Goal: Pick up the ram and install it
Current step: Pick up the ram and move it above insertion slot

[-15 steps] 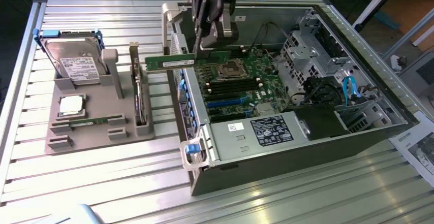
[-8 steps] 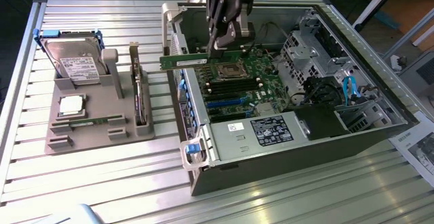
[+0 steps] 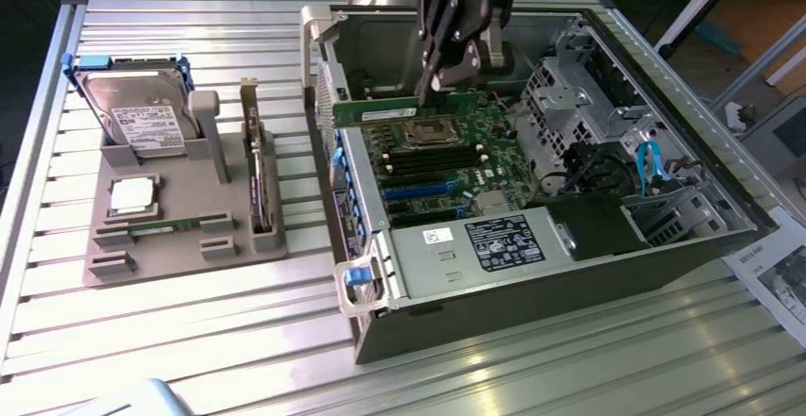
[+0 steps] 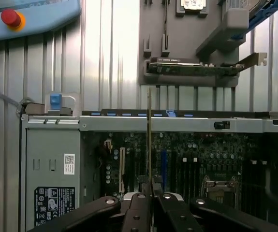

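1. The gripper [image 3: 436, 86] has its jaws closed narrowly on the ram [image 3: 377, 112].
2. The ram is held on its edge high above the motherboard [image 3: 441, 166], over the open computer case [image 3: 504, 289].
3. The case lies on the worktop [image 3: 189, 341].

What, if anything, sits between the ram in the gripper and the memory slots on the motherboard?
Nothing visible. The gripper holds the ram over the open case, above the motherboard. The black memory slots beside the processor socket look bare, with open air between them and the ram.
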You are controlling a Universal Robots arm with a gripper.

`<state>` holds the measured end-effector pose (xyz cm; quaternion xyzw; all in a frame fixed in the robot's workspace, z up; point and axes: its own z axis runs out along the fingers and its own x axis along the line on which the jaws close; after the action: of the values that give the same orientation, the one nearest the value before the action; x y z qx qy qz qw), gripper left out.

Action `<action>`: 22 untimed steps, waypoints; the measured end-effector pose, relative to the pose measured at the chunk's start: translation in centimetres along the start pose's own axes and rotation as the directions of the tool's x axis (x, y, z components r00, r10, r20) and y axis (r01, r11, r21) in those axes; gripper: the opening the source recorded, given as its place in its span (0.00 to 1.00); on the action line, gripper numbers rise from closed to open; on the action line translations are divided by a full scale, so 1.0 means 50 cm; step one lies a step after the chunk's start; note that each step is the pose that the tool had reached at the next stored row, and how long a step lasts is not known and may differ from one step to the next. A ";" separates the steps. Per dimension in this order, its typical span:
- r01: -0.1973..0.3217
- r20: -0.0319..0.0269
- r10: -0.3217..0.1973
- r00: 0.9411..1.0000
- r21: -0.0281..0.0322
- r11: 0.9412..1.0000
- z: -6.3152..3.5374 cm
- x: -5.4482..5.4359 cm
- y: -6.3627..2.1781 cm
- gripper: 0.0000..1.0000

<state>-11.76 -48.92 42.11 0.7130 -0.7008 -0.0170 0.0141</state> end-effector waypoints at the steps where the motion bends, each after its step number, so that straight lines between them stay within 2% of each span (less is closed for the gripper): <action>1: 0.000 0.000 0.000 1.000 0.000 1.000 0.000 0.000 -0.010 0.12; 3: 0.000 0.000 0.000 1.000 0.000 1.000 -0.001 0.001 -0.029 0.12; 7: 0.000 0.000 0.000 1.000 0.000 1.000 -0.002 0.002 -0.058 0.12; 22: 0.000 0.000 0.000 1.000 0.000 1.000 -0.006 0.004 -0.134 0.12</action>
<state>-5.05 -49.02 42.11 0.7130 -0.7008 -0.0171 0.0141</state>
